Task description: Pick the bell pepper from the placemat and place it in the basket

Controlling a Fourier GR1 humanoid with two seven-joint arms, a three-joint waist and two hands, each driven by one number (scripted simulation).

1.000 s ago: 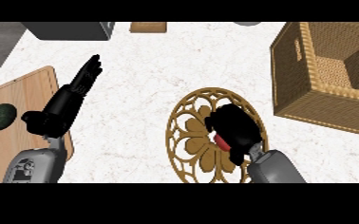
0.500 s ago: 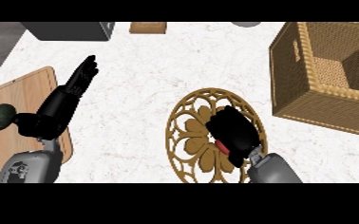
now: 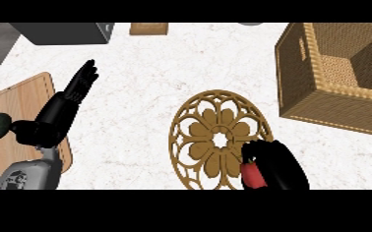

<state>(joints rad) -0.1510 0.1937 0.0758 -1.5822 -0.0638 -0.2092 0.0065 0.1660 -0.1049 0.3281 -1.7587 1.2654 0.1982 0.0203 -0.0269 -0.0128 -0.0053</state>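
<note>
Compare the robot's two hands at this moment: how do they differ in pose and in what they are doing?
The left hand is open with straight fingers and holds nothing; the right hand is curled round the red bell pepper. The left lies partly over the wooden cutting board; the right is at the placemat's lower edge. Both are black.

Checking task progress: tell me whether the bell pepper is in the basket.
Not in. The red bell pepper sits in the curled right hand over the placemat; the basket stands apart.

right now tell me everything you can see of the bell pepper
Only a red part of the bell pepper shows, glossy and smooth. The right robot hand is curled round it and hides the rest, so its shape and stem cannot be told. It sits at the lower right edge of the round, cut-out patterned placemat.
</note>
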